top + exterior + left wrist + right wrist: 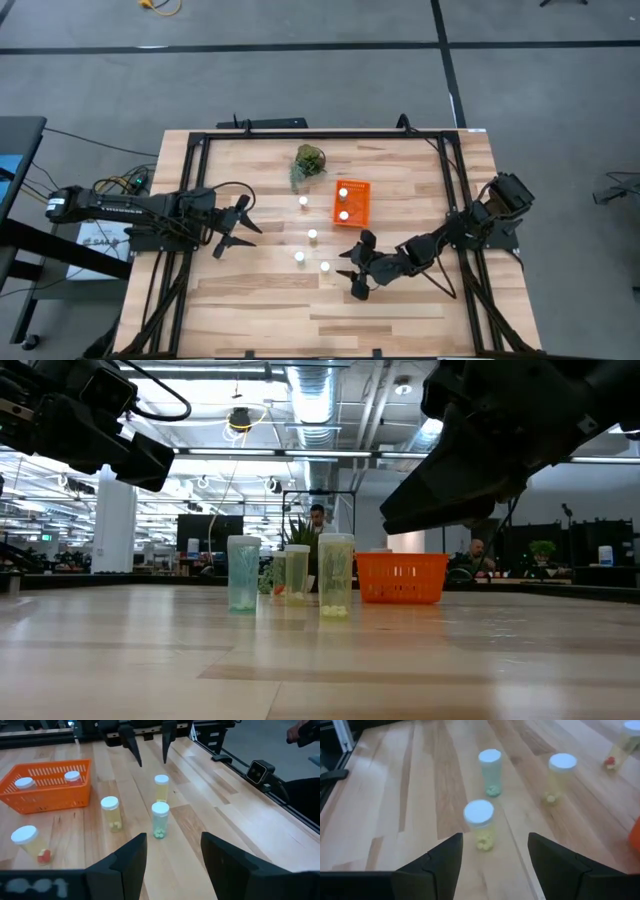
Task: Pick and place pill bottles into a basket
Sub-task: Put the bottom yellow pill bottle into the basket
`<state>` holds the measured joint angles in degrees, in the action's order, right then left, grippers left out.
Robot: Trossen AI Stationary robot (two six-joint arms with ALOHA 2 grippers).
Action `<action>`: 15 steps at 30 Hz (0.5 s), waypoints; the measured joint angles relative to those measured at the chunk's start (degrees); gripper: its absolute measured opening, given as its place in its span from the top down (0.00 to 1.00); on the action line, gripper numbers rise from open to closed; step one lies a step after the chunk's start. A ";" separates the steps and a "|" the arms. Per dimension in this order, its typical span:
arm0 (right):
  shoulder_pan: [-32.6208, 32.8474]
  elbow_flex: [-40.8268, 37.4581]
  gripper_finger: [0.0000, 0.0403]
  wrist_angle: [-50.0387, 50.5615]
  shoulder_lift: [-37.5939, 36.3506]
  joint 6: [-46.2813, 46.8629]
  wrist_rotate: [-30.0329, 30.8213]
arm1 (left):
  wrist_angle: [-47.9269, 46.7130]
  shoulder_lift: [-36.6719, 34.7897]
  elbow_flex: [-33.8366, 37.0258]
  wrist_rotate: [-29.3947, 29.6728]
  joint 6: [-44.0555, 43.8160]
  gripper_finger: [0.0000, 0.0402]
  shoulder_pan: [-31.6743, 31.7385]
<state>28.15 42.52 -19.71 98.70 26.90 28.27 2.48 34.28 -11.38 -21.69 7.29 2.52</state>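
Four loose pill bottles with white caps stand upright on the wooden table: one [303, 201] beside the orange basket [362, 187], one [312, 235] below it, one [299, 257], and one [325, 267] nearest my right gripper. Two more bottles [343, 196] [343, 215] stand inside the basket. My right gripper [348, 272] is open and points toward the nearest bottle [480, 824], which stands just ahead of its fingertips, untouched. My left gripper [237, 232] hovers open at the table's left, clear of every bottle [160, 819].
A green leafy clump [309, 163] sits at the far side, left of the basket. A black frame [300, 134] runs around the table's edges. Bare wood lies along the near edge [300, 320]. People show in the room behind the table in the low view.
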 joint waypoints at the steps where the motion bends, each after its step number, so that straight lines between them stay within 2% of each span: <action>1: -0.03 0.00 0.46 -0.01 0.00 0.20 0.19 | 0.00 0.00 0.00 0.00 -0.02 0.56 0.00; 7: 0.01 0.00 0.46 -0.44 0.53 3.46 0.37 | -0.03 0.00 0.00 0.00 -0.02 0.56 0.00; 15: 0.40 6.13 0.46 -0.35 10.39 3.60 0.16 | -0.23 0.02 -0.07 0.00 -0.02 0.56 0.00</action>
<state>28.55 48.65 -20.06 109.09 30.50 28.42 2.26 34.30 -11.44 -21.69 7.27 2.52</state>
